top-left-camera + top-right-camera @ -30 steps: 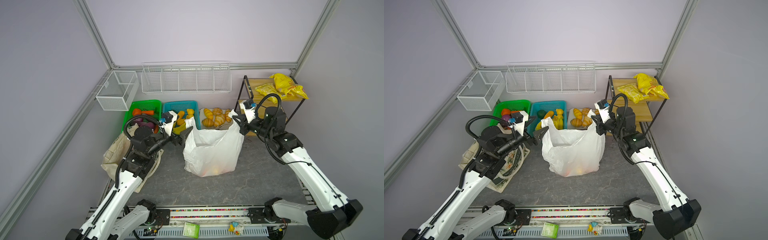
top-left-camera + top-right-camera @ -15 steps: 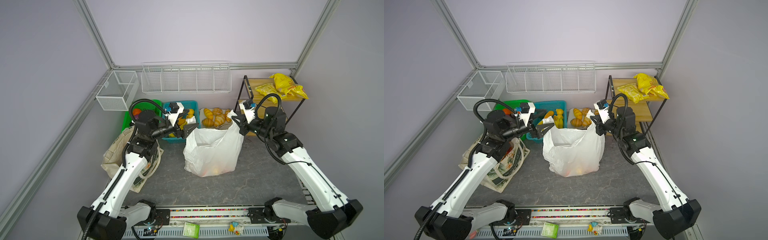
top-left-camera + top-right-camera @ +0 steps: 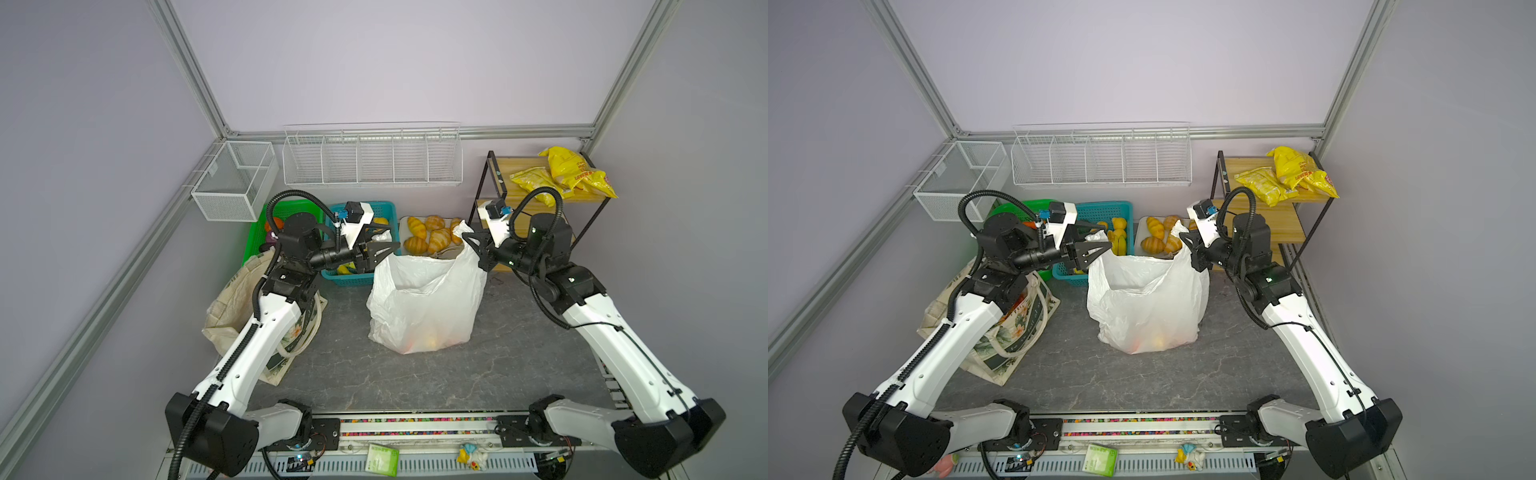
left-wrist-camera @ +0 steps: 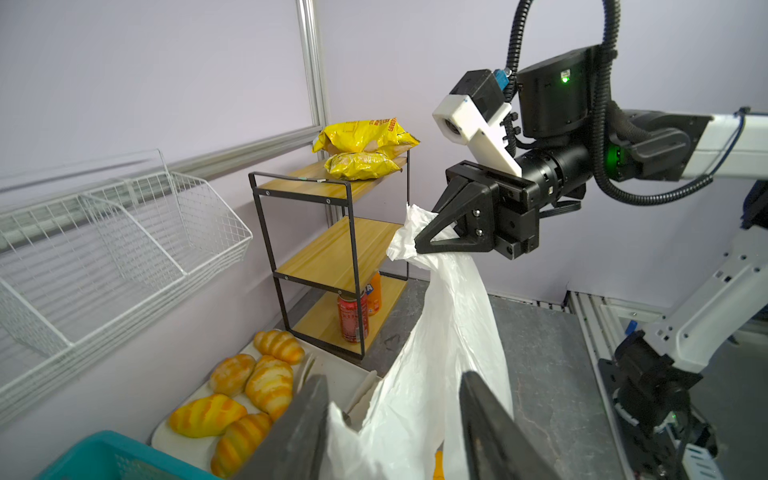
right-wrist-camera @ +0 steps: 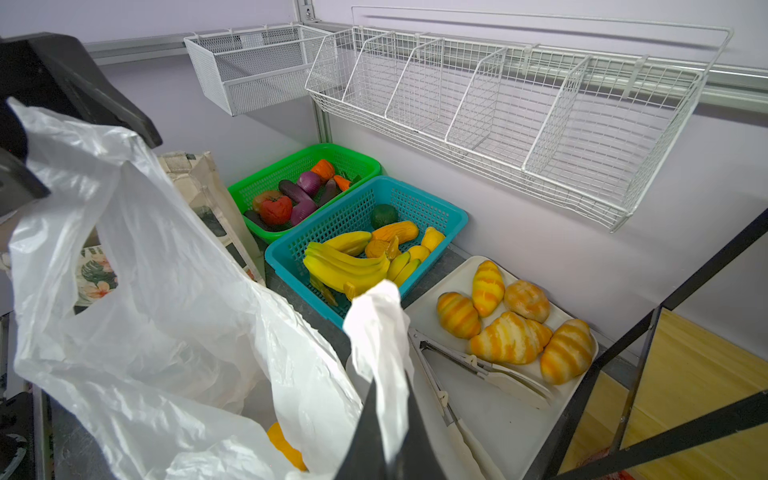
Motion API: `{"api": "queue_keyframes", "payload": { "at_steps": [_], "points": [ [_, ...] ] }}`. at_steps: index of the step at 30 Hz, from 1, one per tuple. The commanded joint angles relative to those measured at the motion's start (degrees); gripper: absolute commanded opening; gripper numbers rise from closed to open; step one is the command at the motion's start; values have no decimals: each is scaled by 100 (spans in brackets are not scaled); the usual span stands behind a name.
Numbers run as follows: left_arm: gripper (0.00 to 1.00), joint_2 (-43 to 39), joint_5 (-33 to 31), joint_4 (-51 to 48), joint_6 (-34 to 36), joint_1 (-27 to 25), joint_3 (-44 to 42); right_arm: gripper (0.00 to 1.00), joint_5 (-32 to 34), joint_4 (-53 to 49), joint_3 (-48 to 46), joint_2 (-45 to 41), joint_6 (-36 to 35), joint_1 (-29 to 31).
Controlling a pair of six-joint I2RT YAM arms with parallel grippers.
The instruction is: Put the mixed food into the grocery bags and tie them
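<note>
Over the last second the left arm has swung up from beside the large cream canvas tote (image 3: 1000, 349) and brought the left pincer (image 3: 1104, 242) to one handle of the thin white translucent plastic carrier bag (image 3: 424, 303). Its jaws now stand apart on either side of that handle, narrower than before but, going by the left wrist view, not yet pinching it. The right pincer (image 4: 417, 247) has not moved and stays clenched on the bag's other handle, holding it up.

The bag stands mid-table with its mouth open, and orange and yellow toy fruits (image 3: 424, 343) show faintly through its bottom. I judge that filling this bag is over and tying is starting: once the left closes, the handles can be drawn together. The tote lies slumped at the table's left, under the left arm.

The table (image 3: 415, 382) is dark grey and stone-patterned. Along its back stand:
- a green plastic basket (image 5: 365, 162) of toy vegetables (image 5: 291, 199)
- a teal plastic basket (image 5: 415, 203) of toy bananas (image 5: 345, 266)
- a white tray (image 5: 498, 419) of golden croissants (image 5: 511, 336)

Pale lilac walls (image 3: 374, 62) carry white wire baskets (image 3: 370, 158). A black-framed wooden shelf (image 4: 332, 249) holds yellow snack packets (image 4: 365, 137).
</note>
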Motion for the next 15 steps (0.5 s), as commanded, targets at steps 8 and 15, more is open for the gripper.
{"api": "queue_keyframes", "payload": {
  "at_steps": [8,15],
  "points": [
    [11,-483,-552,978,-1019,-157,-571,6,196,270,134,-219,327,-34],
    [0,-874,-1771,1014,-1746,-547,-668,6,757,364,-11,-585,425,-27]
  ]
}}
